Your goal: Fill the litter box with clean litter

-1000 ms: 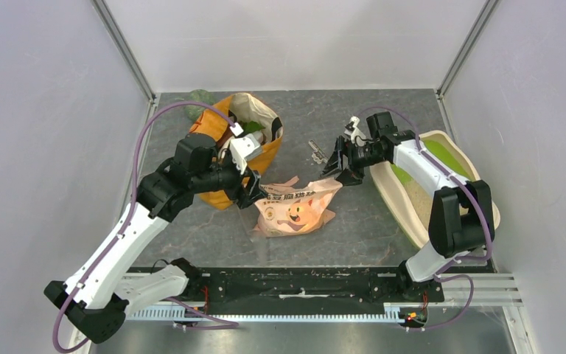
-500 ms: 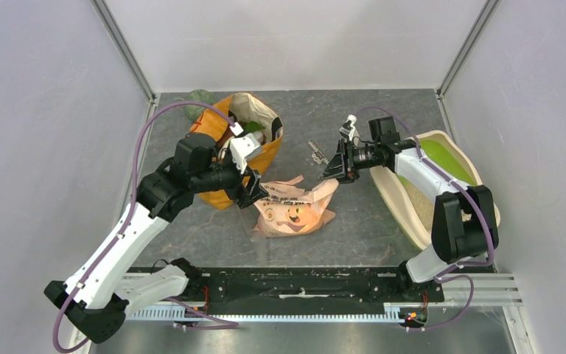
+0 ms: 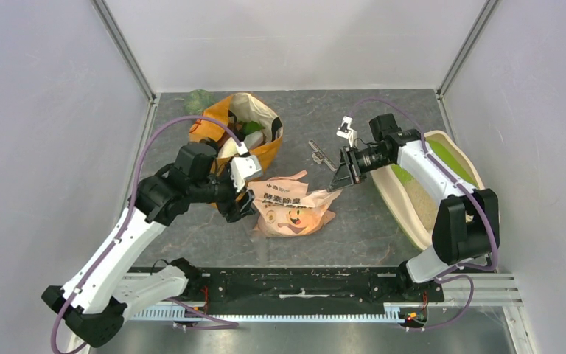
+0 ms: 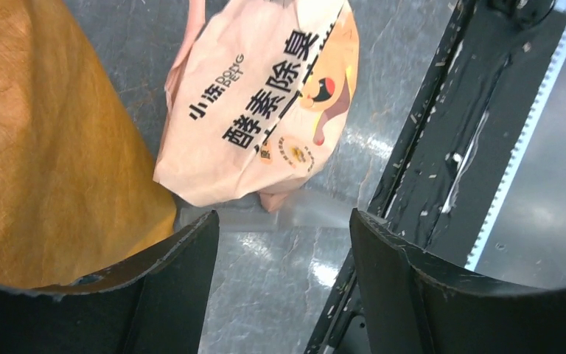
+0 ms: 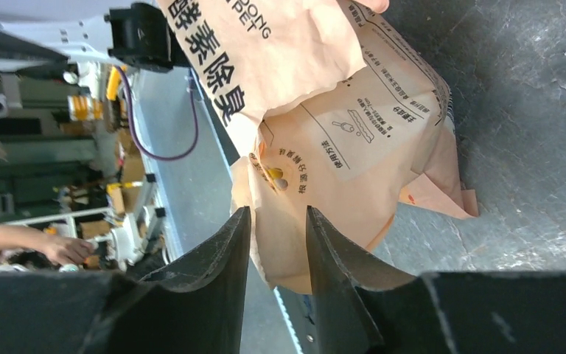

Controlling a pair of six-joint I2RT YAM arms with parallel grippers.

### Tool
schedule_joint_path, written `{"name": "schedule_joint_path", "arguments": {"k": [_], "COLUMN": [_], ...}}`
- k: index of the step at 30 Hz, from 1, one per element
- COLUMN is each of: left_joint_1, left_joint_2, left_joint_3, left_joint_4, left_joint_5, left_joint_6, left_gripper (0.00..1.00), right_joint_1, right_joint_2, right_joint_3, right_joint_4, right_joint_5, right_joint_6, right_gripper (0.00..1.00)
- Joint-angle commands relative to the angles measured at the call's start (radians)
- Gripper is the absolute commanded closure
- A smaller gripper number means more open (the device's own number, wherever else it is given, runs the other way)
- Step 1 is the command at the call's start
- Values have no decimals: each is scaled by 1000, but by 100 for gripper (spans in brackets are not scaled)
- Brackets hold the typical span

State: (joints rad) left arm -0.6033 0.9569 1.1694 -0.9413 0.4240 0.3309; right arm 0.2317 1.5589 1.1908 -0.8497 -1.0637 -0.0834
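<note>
The left gripper (image 3: 240, 204) hung over the table (image 3: 368, 228), just beside the orange shopping bag (image 3: 267, 158). Its fingers (image 4: 184, 258) stood wide apart with nothing between them. Just to its right, a peach paper litter bag (image 3: 295, 209), printed with a cartoon cat, lay crumpled on the table. The right gripper (image 3: 341, 179) was at that bag's upper right corner. Its fingers (image 5: 221, 258) were narrowly apart with the paper edge between them; a firm pinch could not be confirmed. The litter box (image 3: 394, 198) sat at the far right edge, well apart from the bag. Clean litter (image 3: 421, 198) lay inside it.
</note>
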Motion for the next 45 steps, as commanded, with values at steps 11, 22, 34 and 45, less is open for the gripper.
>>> {"name": "schedule_joint_path", "arguments": {"k": [11,22,34,45], "left_joint_1": [11,22,21,22], "left_joint_2": [138,201,123,-109], "left_joint_3": [12,-67,-185,-318], "left_joint_4": [99,186,436,353], "left_joint_5": [-195,-70,167,257], "left_joint_6": [-307,-503,-334,133], "left_gripper": [26,27,81,98], "right_joint_1": [73,78,77,70], "right_joint_2": [-67,-115,-149,-151], "right_joint_3": [19,-20,-14,90], "right_joint_4": [-196,-180,-170,104], "right_joint_5": [64,81,59,95], "right_joint_6": [-354,-400,-390,-244], "right_gripper": [64,65,57,10]}}
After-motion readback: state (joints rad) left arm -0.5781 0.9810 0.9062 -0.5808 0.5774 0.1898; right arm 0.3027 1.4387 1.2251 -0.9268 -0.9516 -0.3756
